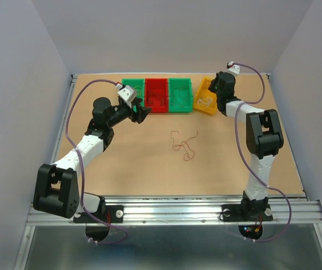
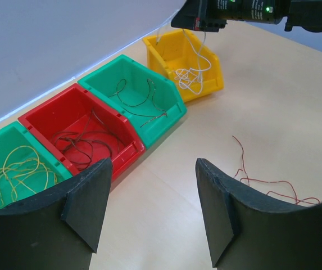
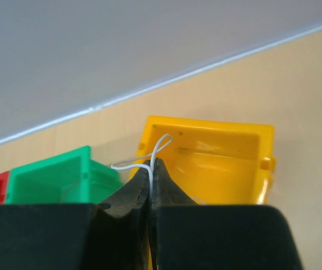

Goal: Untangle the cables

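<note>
My right gripper (image 3: pixel 151 166) is pinched fully shut on a white cable (image 3: pixel 147 160). A small loop of it stands up out of the fingertips, and a short end curls off to the left. In the left wrist view that cable hangs down from the gripper into the yellow bin (image 2: pixel 162 44), where the rest of it lies in a knot of white loops on the bin floor. The gripper hovers just above this bin, which sits at the right end of the row along the far edge of the table (image 1: pixel 138 174).

My left gripper (image 2: pixel 152 169) stands wide open with nothing between its fingers. It hangs above the table just in front of the red bin (image 2: pixel 42 115), looking across the row. The red bin holds dark brown cables (image 2: pixel 79 146). The middle green bin (image 2: pixel 169 93), between red and yellow, holds a few thin brown strands (image 2: pixel 144 104). The end green bin (image 2: pixel 3 135), at the left of the row, holds yellow cables (image 2: pixel 14 171).

The loose tangle (image 1: pixel 184 145) lies on the bare table near its middle, between the two arms. It is on the near side of the bins and well apart from both grippers. Its loops look reddish-orange and brown.

There is white print beside a green light on the black housing (image 2: pixel 250 8) of the right arm, but it is too small for me to read.
</note>
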Motion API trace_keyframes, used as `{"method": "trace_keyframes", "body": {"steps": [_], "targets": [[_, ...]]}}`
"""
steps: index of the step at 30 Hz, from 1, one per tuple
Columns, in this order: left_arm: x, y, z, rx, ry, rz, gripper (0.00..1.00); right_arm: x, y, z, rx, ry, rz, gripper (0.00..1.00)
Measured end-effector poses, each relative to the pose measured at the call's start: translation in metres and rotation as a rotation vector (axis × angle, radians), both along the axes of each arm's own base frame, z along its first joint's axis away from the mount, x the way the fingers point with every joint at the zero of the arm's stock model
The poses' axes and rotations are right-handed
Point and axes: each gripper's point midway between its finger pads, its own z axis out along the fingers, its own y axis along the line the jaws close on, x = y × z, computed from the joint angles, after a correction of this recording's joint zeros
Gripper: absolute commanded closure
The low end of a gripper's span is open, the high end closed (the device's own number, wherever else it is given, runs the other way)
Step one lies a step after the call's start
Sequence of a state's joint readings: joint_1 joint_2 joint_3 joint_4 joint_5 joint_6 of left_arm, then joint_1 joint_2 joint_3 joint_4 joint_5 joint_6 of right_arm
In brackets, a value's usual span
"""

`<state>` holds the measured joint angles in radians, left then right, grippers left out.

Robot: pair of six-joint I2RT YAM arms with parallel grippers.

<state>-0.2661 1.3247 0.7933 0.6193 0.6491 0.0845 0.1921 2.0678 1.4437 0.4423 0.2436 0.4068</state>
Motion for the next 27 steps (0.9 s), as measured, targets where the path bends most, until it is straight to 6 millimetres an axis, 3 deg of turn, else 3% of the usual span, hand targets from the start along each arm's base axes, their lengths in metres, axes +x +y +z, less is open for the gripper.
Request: {"method": "trace_keyframes", "body": {"steps": [4, 7, 12, 17, 21, 25, 27], "targets": [[0.0, 0.0, 0.0, 0.0, 0.0, 0.0, 0.28, -0.006, -0.022, -0.027, 0.003, 0.048, -0.055, 1.0], [0.0, 0.0, 0.0, 0.0, 0.0, 0.003, 0.28, -0.006, -0.031, -0.032, 0.001, 0.057, -0.08, 0.99], [0.001, 0.001, 0.0, 0.0, 0.0, 0.005, 0.28, -0.007, -0.03, -0.043, -0.006, 0.089, -0.08, 0.99], [0.001, 0.001, 0.0, 0.002, -0.001, 0.01, 0.28, 0.003, -0.026, -0.08, -0.032, 0.186, -0.076, 0.99], [0.002, 0.002, 0.0, 0.004, -0.002, 0.014, 0.28, 0.015, -0.027, -0.083, -0.067, 0.22, -0.122, 0.97], [0.002, 0.002, 0.0, 0.004, -0.002, 0.018, 0.28, 0.016, -0.026, -0.088, -0.099, 0.263, -0.157, 0.95], [0.003, 0.002, -0.001, 0.004, -0.001, 0.019, 0.29, 0.014, -0.024, -0.089, -0.11, 0.28, -0.162, 0.88]]}}
